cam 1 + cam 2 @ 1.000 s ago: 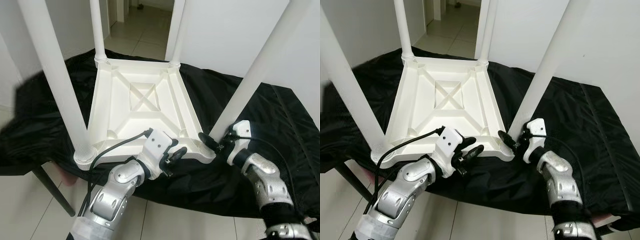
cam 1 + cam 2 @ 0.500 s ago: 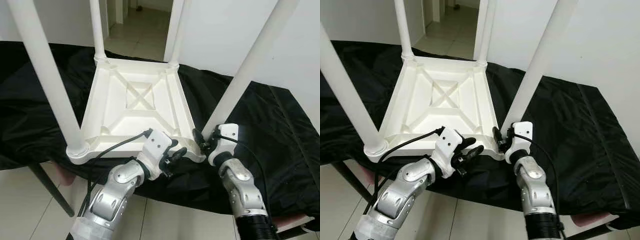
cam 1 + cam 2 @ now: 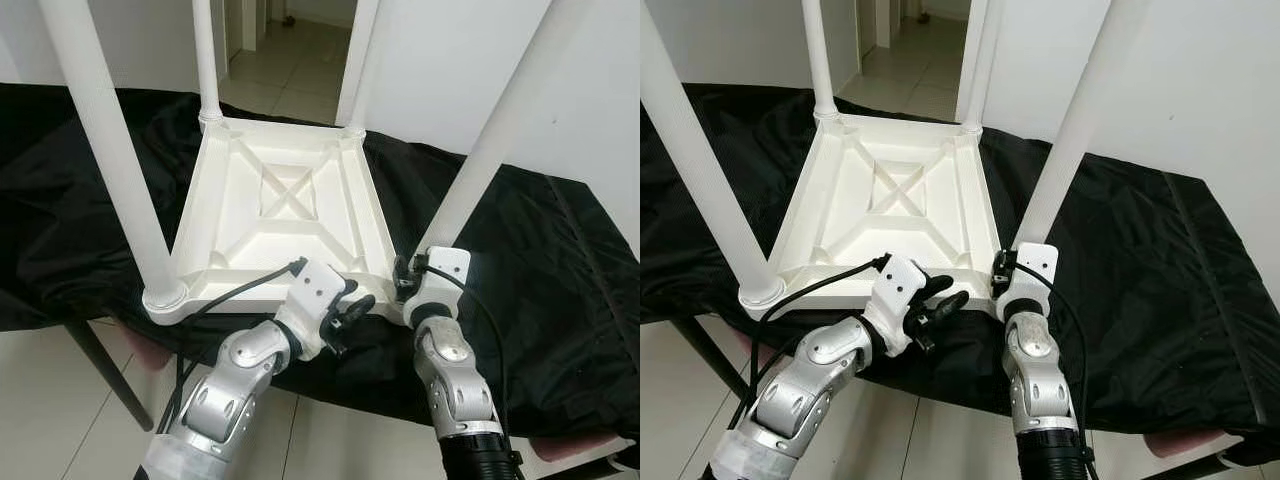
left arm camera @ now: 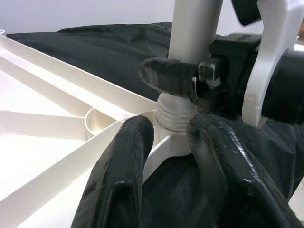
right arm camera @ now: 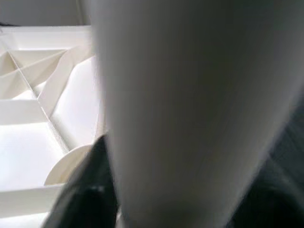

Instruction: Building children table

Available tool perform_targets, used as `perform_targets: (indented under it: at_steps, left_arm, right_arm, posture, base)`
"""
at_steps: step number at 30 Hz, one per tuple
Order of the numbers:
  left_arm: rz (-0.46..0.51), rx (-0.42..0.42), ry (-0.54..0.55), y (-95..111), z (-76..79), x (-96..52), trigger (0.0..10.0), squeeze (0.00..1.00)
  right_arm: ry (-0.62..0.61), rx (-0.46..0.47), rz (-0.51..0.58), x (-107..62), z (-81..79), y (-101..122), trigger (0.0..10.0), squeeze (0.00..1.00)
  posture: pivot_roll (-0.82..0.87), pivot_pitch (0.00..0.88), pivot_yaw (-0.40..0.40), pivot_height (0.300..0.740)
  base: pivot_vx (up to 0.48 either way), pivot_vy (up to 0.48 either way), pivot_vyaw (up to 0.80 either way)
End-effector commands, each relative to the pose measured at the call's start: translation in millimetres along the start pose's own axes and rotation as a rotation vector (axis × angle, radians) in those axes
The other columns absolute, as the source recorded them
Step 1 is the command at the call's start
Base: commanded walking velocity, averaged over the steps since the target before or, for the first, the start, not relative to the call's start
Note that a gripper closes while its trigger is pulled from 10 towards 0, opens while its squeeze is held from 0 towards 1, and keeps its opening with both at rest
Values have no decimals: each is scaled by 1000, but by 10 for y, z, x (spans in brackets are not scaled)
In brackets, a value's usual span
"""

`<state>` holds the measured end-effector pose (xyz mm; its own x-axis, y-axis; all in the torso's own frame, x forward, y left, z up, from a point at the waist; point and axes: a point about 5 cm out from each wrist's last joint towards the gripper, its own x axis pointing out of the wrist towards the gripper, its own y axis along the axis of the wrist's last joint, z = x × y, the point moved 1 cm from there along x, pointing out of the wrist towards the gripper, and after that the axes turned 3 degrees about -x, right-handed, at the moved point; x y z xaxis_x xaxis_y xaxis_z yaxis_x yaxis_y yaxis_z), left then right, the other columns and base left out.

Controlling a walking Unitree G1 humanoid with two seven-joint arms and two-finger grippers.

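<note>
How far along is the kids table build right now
All four legs stand in the upturned white tabletop. In hand: the right gripper clasps the near right leg at its threaded base; the left gripper waits open beside that corner. Left: seating that leg, flipping the table.

Upturned table (image 3: 285, 215) on cloth (image 3: 540, 250), legs up; both grippers at near-right leg (image 3: 480, 160) base.

Table leg (image 5: 190, 95) blurred, hiding right gripper's fingers (image 5: 90, 194).
</note>
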<state>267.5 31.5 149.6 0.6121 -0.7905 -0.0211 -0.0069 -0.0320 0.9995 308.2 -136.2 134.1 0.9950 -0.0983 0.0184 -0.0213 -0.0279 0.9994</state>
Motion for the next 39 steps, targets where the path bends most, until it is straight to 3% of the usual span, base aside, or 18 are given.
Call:
perform_targets:
  at_steps: [1,7,9,11,12,13,14,17,20,25,28,31,34,35,39]
  left_arm:
    - [-6,2,17,-16,20,7,10000,0]
    - [-2,3,18,-5,11,25,10000,0]
    - [0,7,20,-4,-4,27,10000,0]
    - [0,7,20,-4,-4,27,10000,0]
    - [0,8,21,-5,-5,29,10000,0]
    - [0,8,21,-5,-5,29,10000,0]
    - [0,9,21,-4,-4,31,10000,0]
    - [1,10,20,-3,-4,34,10000,0]
    - [0,13,21,-2,-8,26,10000,0]
    - [-9,19,25,-16,-37,-7,10000,0]
    - [-9,19,25,-15,-39,-8,10000,0]
    - [-10,22,24,-7,-48,1,10000,0]
    - [-10,22,24,-6,-49,2,10000,0]
    - [-9,23,25,-2,-46,5,10000,0]
    - [-7,22,32,1,-55,3,10000,0]
  right_arm:
    - [35,38,-13,-47,-49,-29,10000,1000]
    - [95,42,9,-47,-1,12,10000,1000]
    - [248,21,6,-35,83,15,10000,1000]
    - [248,21,6,-35,83,15,10000,1000]
    - [312,-5,-1,-31,135,-2,10000,631]
    - [312,-5,-1,-31,135,-2,10000,631]
    - [374,-35,-4,-27,194,-15,10000,0]
    - [416,-54,-12,-11,263,-32,10000,0]
    - [494,-105,-12,66,442,-35,10000,0]
    - [646,-127,-11,136,501,6,10000,0]
    - [664,-129,-13,142,506,10,10000,0]
    - [794,-181,-43,224,489,-10,10000,0]
    - [821,-191,-45,248,496,-21,10000,0]
    - [831,-198,-63,257,501,-47,0,0]
    - [844,-205,-88,263,516,-84,0,0]
  posture:
    - [6,0,-133,740]
    - [7,0,-133,740]
    - [8,0,-134,740]
    - [8,0,-134,740]
    - [8,0,-134,740]
    - [8,0,-134,740]
    - [8,0,-134,740]
    - [9,0,-135,740]
    - [15,0,-134,740]
    - [17,0,-126,740]
    - [17,0,-126,740]
    - [10,0,-115,740]
    - [10,0,-115,740]
    - [19,0,-123,740]
    - [19,0,-123,740]
  base:
    - [0,0,0]
    - [0,0,0]
    - [0,0,0]
    - [0,0,0]
    - [0,0,0]
    - [0,0,0]
    - [0,0,0]
    - [0,0,0]
    - [0,0,0]
    - [0,0,0]
    - [0,0,0]
    - [0,0,0]
    - [0,0,0]
    - [0,0,0]
    - [0,0,0]
